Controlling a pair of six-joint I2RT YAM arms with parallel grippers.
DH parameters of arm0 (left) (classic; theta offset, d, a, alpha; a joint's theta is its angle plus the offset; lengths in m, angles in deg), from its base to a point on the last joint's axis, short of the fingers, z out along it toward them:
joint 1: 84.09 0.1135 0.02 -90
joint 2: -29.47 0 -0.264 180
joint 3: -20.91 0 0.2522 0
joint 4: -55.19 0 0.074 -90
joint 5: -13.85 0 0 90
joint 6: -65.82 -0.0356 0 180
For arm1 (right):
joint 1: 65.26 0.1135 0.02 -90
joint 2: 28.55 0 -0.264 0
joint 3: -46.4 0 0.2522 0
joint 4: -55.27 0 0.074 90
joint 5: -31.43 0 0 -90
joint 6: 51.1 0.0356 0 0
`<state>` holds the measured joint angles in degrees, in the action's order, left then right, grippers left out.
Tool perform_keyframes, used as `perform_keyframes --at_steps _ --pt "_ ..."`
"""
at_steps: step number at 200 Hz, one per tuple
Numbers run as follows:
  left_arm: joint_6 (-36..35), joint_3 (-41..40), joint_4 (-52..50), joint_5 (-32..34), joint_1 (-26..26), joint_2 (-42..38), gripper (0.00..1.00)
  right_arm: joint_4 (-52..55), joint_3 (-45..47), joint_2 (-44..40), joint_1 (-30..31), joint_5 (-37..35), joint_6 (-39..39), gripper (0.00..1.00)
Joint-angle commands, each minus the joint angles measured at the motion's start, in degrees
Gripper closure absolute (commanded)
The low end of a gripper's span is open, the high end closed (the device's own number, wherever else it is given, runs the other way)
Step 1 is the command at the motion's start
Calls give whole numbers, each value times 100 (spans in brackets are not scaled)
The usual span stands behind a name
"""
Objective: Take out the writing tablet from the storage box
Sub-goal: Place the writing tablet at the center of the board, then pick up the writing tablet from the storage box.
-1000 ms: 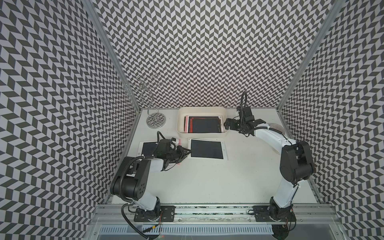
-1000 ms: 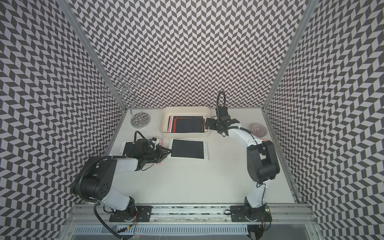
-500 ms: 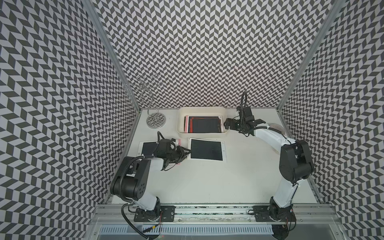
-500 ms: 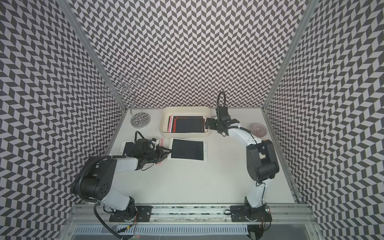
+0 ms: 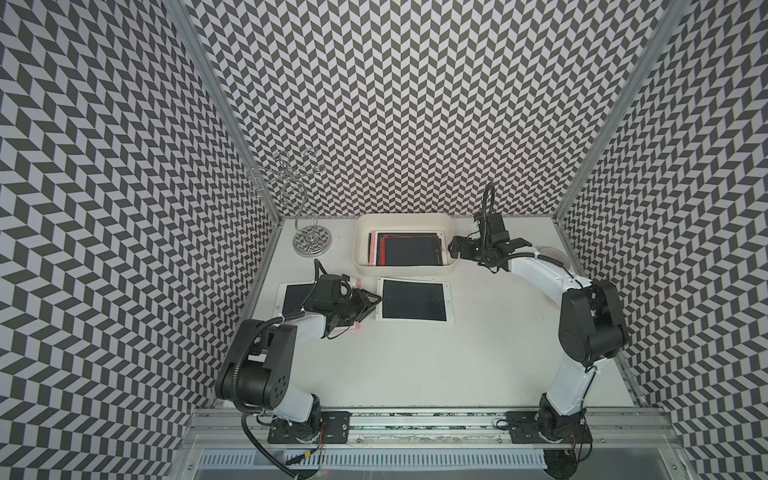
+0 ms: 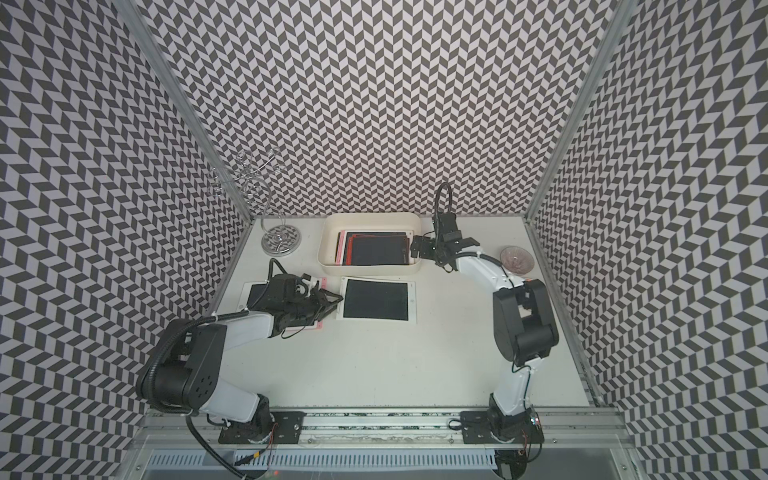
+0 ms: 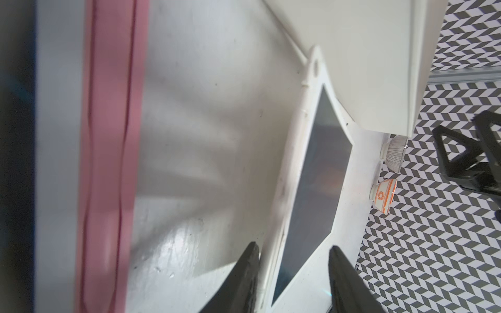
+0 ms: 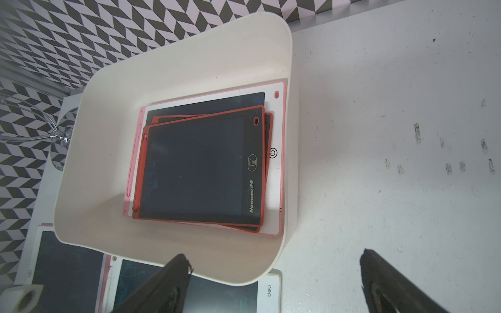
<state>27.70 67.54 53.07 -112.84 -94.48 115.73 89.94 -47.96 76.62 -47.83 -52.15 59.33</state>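
A red-framed writing tablet [image 8: 200, 168] lies topmost on a stack of tablets [image 8: 274, 173] inside the storage box [image 8: 189, 62], at the far edge of the table [image 5: 457, 365]. The right gripper [image 8: 273, 254] hangs at the box's right wall, jaws spread wide, holding nothing. Just in front of the box a white writing tablet [image 5: 413, 300] lies flat on the table; the left gripper [image 7: 293, 246] straddles its left edge with parted jaws.
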Motion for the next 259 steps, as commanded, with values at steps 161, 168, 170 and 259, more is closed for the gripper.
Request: perform_keyframes --at_steps 161,168,170,259 --pt "-2250 1947 -2728 1486 -33 -761 1 15 -761 318 78 -132 -280 7" --pt "-2372 2054 -2819 1597 -33 -743 1 34 -822 336 116 -131 -296 7" --pt "-2403 2087 -2841 1633 -33 -742 1 31 -829 342 130 -131 -301 7" --pt "-3328 3360 -3429 2808 311 115 1 487 -2324 1490 989 -895 90 0"
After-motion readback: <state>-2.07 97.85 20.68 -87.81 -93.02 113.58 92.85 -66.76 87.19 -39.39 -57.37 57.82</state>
